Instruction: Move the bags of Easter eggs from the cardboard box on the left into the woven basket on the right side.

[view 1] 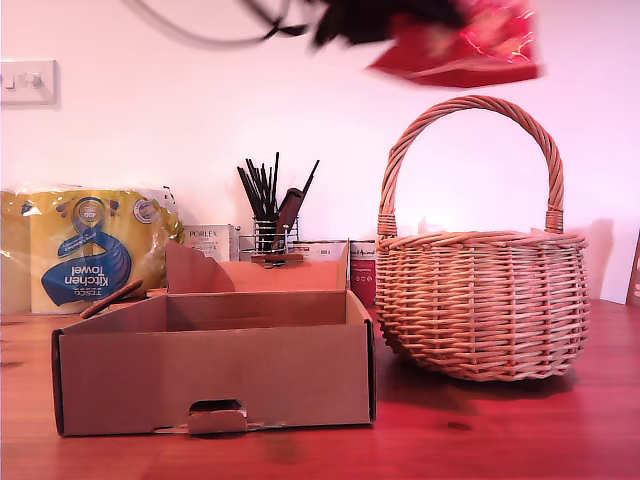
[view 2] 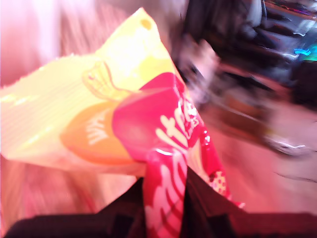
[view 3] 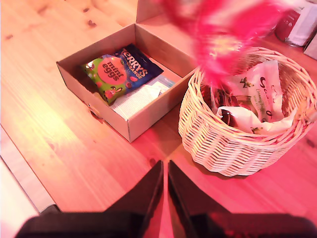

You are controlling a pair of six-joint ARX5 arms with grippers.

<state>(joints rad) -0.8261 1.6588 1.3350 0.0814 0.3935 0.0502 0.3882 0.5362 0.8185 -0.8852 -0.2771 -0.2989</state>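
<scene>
My first gripper [view 1: 400, 32] hangs blurred at the top of the exterior view, above the woven basket [view 1: 480, 300], shut on a red and yellow bag of Easter eggs [view 1: 465, 45]. The first wrist view shows that bag [view 2: 148, 124] pinched in the gripper [view 2: 166, 196]. From high up, my second gripper [view 3: 165, 191] looks down, shut and holding nothing. Below it the cardboard box [view 3: 148, 116] holds a green-and-navy bag [view 3: 136, 63] and some white printed paper. Cream-white bags [view 3: 257, 94] lie in the basket [view 3: 208, 134]. The held bag [view 3: 223, 34] blurs above the rim.
Behind the cardboard box [view 1: 215, 375] in the exterior view stand a yellow-and-blue kitchen towel pack [view 1: 85, 250], a wire pot of black brushes [view 1: 270, 225], small cartons [view 1: 210, 240] and a red tin [view 1: 362, 272]. The basket's tall handle [view 1: 470, 105] arches just under the held bag.
</scene>
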